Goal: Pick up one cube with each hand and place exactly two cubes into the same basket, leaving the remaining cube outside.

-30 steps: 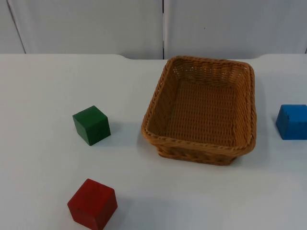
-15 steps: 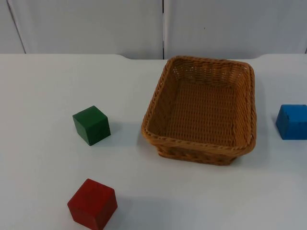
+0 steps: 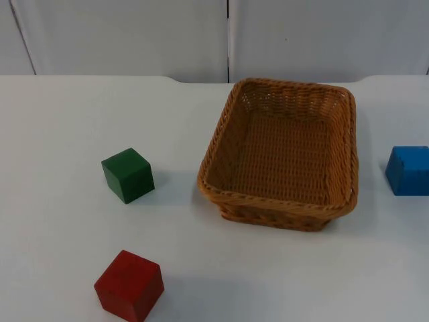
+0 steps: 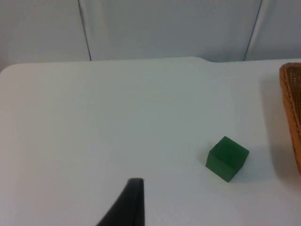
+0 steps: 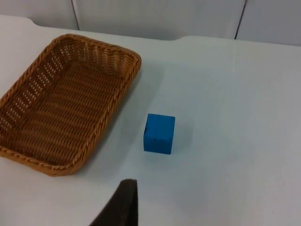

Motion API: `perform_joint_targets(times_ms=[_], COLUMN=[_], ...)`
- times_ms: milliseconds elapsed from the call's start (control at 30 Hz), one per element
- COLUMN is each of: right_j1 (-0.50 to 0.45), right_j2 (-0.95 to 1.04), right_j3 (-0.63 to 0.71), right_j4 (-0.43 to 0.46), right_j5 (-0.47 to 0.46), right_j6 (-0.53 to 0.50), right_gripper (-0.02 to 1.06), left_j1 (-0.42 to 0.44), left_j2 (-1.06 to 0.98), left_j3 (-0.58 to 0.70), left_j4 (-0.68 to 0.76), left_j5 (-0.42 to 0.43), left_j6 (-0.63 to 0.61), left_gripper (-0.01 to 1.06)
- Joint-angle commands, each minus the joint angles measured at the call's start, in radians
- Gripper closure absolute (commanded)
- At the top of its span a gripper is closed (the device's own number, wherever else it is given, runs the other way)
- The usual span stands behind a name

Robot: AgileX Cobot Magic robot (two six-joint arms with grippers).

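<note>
White table [image 3: 60, 121] spread wide, the grey partition wall [image 3: 120, 33] closing it off at the back. The big piece here is the brown wicker basket [image 3: 275, 200], rectangular, sitting right of centre in the top view with its woven floor in plain sight. All three cubes lie on the table outside it.

Over to the cubes. The red cube [image 3: 129, 285] sits at the near left, well apart from the basket, turned with one corner toward the camera. The green cube [image 3: 127, 175] is behind it, between the table's left side and the basket, near the basket's left wall but not touching. The blue cube [image 3: 408, 170] is out on the far right, beside the basket's right wall with a gap of bare table between them.

Now the arms. The left gripper [image 4: 129, 202] hangs above open table, looking at the green cube [image 4: 227, 158] ahead of it, with a strip of basket rim [image 4: 290, 108] beyond. Open or closed, I cannot tell. The right gripper [image 5: 123, 202] hangs above the table too, the blue cube [image 5: 159, 133] ahead of it, the basket [image 5: 94, 141] just beside that cube. Its state, again, cannot be told. Neither gripper touches a cube.
</note>
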Motion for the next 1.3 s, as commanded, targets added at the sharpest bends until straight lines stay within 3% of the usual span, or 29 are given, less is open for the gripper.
perform_joint_targets(times_ms=[0, 567, 1100, 1267], right_j1=[-0.006, -0.006, -0.006, -0.006], right_j2=[0.052, 0.264, 0.479, 0.551], right_j3=[-0.026, -0.144, -0.157, -0.157], right_j4=[-0.001, -0.001, -0.003, -0.003], right_j5=[-0.024, -0.034, -0.046, -0.102], right_j6=[-0.008, -0.008, 0.0, 0.007], right_gripper=[-0.01, -0.01, -0.01, -0.01], left_j1=[0.002, 0.002, 0.002, 0.002], left_j2=[0.051, 0.292, 0.48, 0.543], left_j3=[-0.015, -0.042, -0.214, -0.266], left_j4=[-0.039, -0.119, -0.142, -0.163], left_j5=[-0.028, -0.086, -0.095, -0.103], left_j6=[0.015, 0.123, 0.17, 0.211], left_gripper=[0.0, 0.0, 0.0, 0.0])
